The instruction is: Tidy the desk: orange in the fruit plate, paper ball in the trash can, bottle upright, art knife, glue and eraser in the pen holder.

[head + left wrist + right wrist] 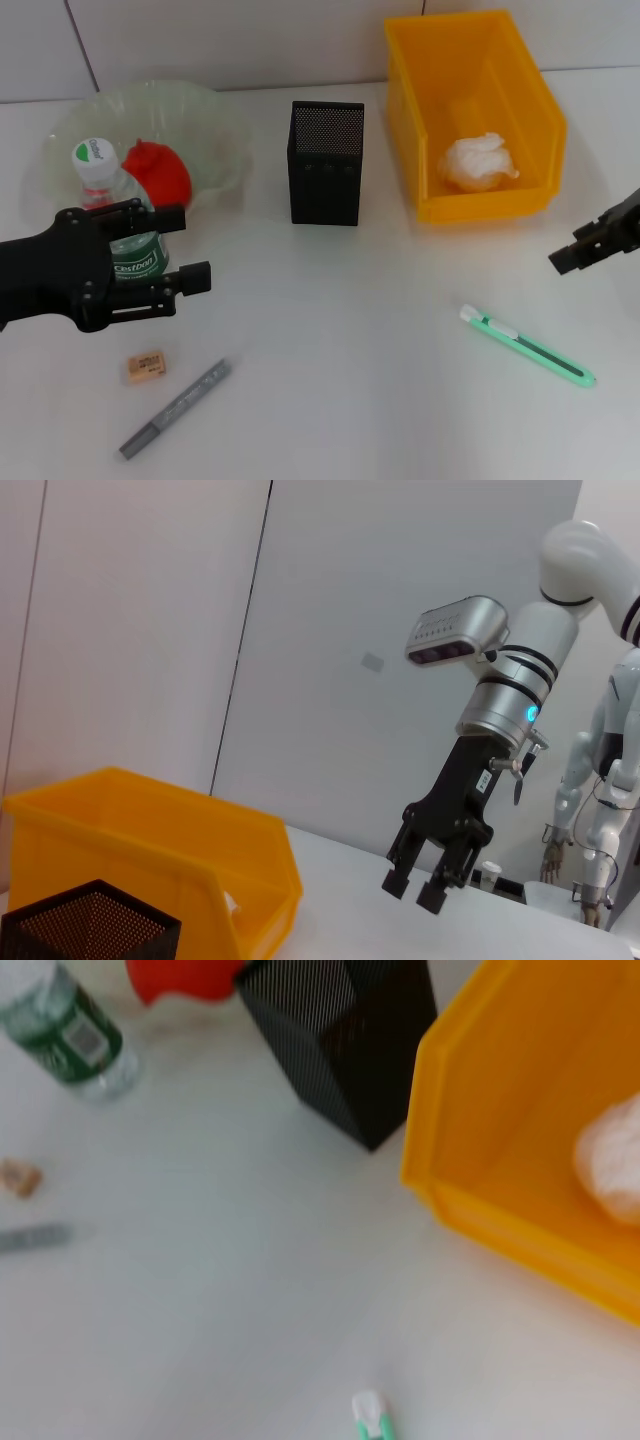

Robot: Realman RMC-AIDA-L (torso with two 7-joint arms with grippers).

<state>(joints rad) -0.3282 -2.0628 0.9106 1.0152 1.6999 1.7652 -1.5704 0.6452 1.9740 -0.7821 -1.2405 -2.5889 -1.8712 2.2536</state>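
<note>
The left jaws (178,248) stand spread near the upright clear plastic bottle with the green label (118,225), not visibly clamping it. The right jaws (570,250) look parted, hovering above the green art knife (527,346) on the white counter (350,330).

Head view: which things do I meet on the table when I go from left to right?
eraser → glue stick → pen holder → paper ball → art knife
</note>
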